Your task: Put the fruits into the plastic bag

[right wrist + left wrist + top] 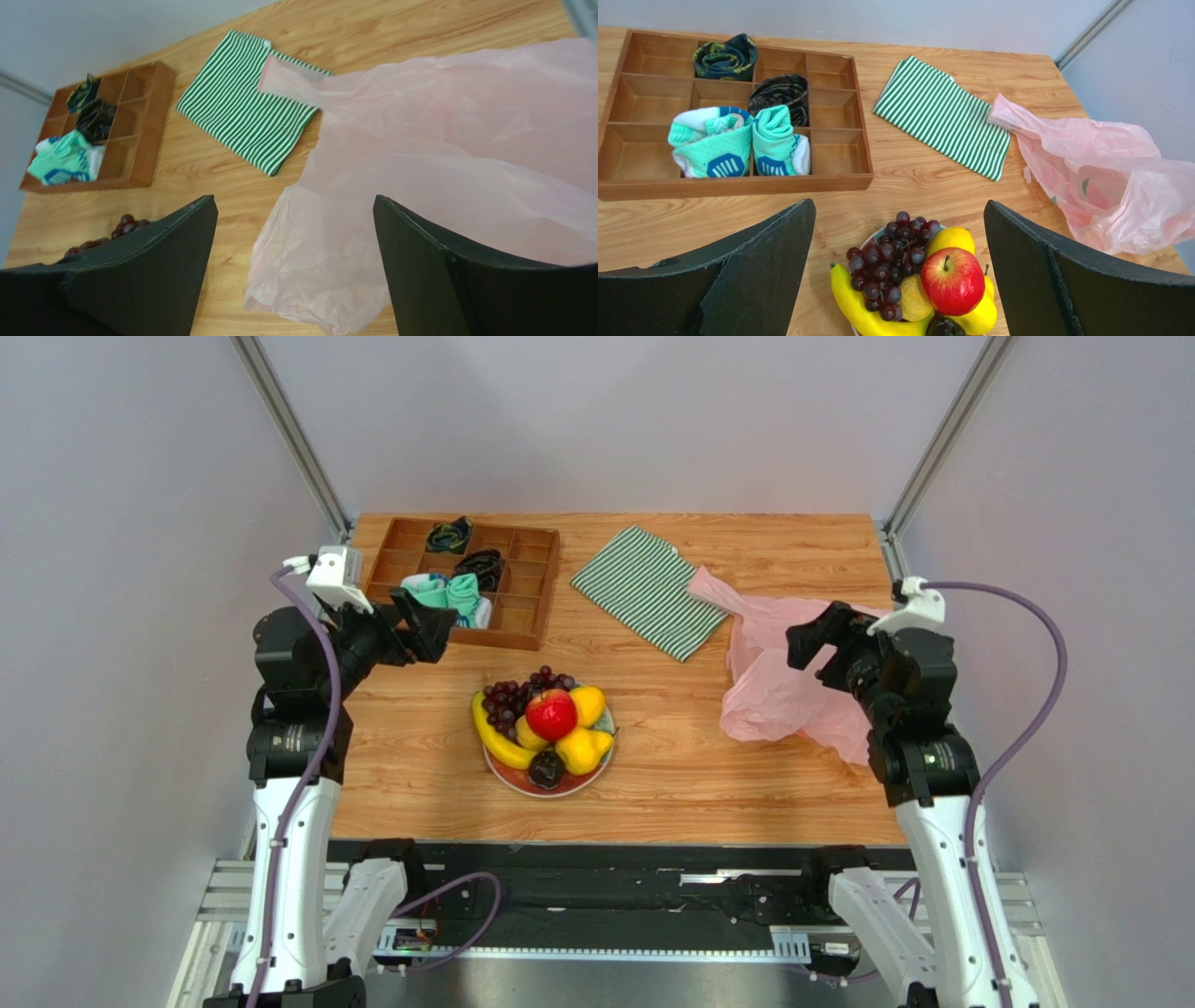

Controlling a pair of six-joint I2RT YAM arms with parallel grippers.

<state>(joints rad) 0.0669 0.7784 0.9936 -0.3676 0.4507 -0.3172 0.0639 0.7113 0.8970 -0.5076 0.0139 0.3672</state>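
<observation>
- Left claw (898,206) spread wide, empty — right claw (293,201) likewise.
- Fruits (550,717) heaped on red plate (568,787), middle of counter (701,770).
- Pink plastic bag (772,686) lies right, overlapping striped cloth (648,588).
- Wooden tray (840,183) holds rolled socks (710,140).

A lab test booth: wooden table (701,756) boxed by grey panels (126,504), aluminium framing (291,427).

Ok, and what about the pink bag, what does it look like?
The plastic bag is thin, crinkly, see-through pink. It lies crumpled and mostly flat on the right side of the wooden table. One handle rests on the edge of the green-and-white striped cloth. The fruits are not in it.
</observation>
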